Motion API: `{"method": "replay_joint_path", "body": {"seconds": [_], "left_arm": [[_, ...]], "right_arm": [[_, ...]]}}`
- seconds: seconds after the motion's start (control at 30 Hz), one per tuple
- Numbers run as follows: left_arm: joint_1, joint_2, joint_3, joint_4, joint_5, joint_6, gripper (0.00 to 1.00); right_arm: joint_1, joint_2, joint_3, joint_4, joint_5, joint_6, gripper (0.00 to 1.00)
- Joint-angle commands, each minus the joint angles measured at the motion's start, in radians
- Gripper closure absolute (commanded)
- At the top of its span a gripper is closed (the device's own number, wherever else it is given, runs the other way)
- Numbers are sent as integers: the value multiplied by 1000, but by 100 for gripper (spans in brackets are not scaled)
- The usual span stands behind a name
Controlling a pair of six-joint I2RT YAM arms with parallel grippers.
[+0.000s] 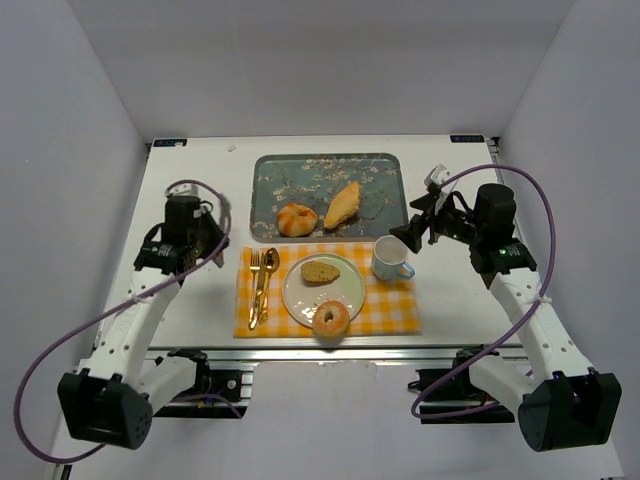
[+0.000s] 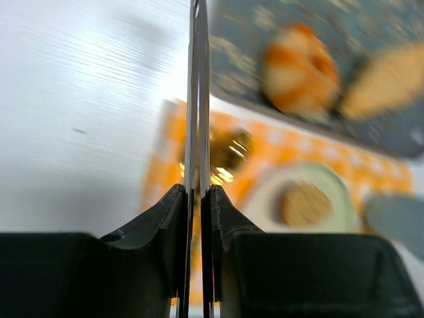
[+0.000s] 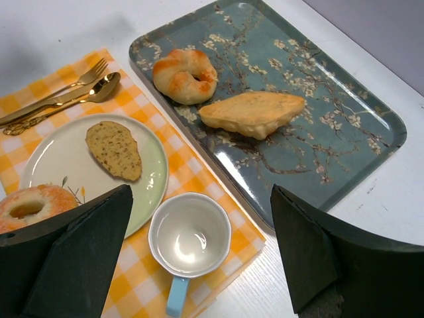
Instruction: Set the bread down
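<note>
On the blue flowered tray (image 1: 385, 190) lie a round twisted bun (image 1: 297, 219) (image 3: 184, 75) and a long bread roll (image 1: 343, 204) (image 3: 252, 112). The pale green plate (image 1: 352, 290) (image 3: 53, 156) holds a seeded bread slice (image 1: 320, 271) (image 3: 114, 150) and a ring-shaped bagel (image 1: 331, 319) (image 3: 28, 207) at its near rim. My right gripper (image 1: 412, 234) (image 3: 202, 199) hangs open and empty above the cup, right of the plate. My left gripper (image 1: 213, 246) (image 2: 199, 187) is shut on a thin metal thing, over the table left of the placemat. The left wrist view is blurred.
An orange checked placemat (image 1: 400, 310) lies under the plate. On it are a gold fork and spoon (image 1: 261, 285) at the left and a white cup with a blue handle (image 1: 391, 260) (image 3: 189, 236) at the right. White walls enclose the table.
</note>
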State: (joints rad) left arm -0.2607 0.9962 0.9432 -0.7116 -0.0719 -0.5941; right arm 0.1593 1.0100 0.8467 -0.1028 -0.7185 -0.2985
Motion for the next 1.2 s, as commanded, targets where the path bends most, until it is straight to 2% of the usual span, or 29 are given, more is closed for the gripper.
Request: {"method": "replay_joint_path", "body": {"seconds": [0.0, 0.13, 0.2, 0.3, 0.37, 0.43, 0.5, 0.53, 0.6, 0.73, 0.8, 0.83, 0.87, 0.9, 1.0, 1.03, 1.17], "left_arm": [[205, 19, -66, 197, -23, 158, 100], [276, 74, -170, 380, -57, 329, 100], [331, 164, -182, 428, 24, 359, 100], [345, 281, -187, 439, 66, 379, 98], [350, 311, -213, 466, 70, 381, 97], [356, 326, -239, 489, 70, 378, 92], [368, 332, -267, 500, 108, 373, 83], [370, 341, -271, 492, 109, 373, 73], [380, 351, -270, 479, 118, 367, 59], [390, 351, -254, 427, 115, 358, 39], [391, 345, -244, 406, 118, 358, 38], [391, 337, -241, 388, 119, 355, 34], [396, 319, -233, 377, 124, 352, 26], [396, 305, -230, 368, 132, 350, 23], [399, 211, -222, 353, 159, 338, 19], [397, 181, -222, 353, 173, 330, 2], [399, 24, -216, 360, 227, 272, 2]], "right_arm": [[5, -14, -8, 14, 34, -14, 11], [5, -13, -17, 3, 34, -11, 11], [5, -10, -12, 2, 33, -13, 11], [3, -5, 3, -8, 40, -22, 11], [3, -2, 8, -9, 63, -18, 11], [3, 2, 15, -11, 86, 5, 11], [5, 6, 18, -14, 114, 19, 11], [3, 7, 18, -15, 123, 24, 11], [5, 6, 18, -17, 125, 35, 11], [3, 15, 25, -18, 152, 67, 11], [3, 21, 31, -26, 192, 88, 11], [5, 28, 41, -31, 236, 105, 11], [3, 32, 48, -52, 264, 110, 11], [3, 35, 54, -63, 324, 111, 11], [5, 33, 68, -86, 399, 101, 11], [5, 30, 69, -87, 427, 88, 11], [3, 36, 97, -103, 416, 87, 11]]}}
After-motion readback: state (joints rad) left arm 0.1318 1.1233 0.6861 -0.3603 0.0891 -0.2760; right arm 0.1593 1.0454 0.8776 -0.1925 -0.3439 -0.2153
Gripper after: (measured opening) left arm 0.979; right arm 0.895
